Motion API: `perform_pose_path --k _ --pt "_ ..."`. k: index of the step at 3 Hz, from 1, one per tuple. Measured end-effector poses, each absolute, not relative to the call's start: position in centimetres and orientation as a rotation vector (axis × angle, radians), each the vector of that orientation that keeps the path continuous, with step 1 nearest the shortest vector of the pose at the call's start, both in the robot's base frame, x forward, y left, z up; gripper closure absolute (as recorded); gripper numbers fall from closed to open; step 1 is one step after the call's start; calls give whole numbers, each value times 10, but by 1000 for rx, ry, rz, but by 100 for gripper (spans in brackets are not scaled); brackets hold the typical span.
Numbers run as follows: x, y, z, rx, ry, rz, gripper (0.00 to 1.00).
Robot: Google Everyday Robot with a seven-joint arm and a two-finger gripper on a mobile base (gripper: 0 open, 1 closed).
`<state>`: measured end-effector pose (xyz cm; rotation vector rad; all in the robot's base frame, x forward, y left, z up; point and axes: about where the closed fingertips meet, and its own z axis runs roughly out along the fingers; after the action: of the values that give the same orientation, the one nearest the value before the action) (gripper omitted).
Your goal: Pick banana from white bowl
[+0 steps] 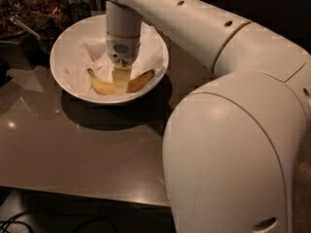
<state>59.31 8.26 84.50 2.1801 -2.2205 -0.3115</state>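
The white bowl (61, 45) stands at the back left of the dark table. A curved yellow banana (102, 86) lies in its near part, on crumpled white paper (93, 58). Its dark stem tip points left and its brownish end (141, 80) points right. My gripper (121, 80) reaches straight down into the bowl and sits over the banana's middle, hiding that part. The banana still rests on the bowl's floor.
The brown table (97, 149) has its front edge near the bottom. Dark containers and a utensil (29, 13) stand behind the bowl at the far left. My arm's large white segment (233, 154) fills the right side, close to the camera.
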Motion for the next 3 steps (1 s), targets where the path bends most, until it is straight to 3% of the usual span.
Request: perform_pose_path --k 2,3 --pt "595 90 852 2237 -2276 -307 100" --pt "567 75 879 2303 -2332 -301 100"
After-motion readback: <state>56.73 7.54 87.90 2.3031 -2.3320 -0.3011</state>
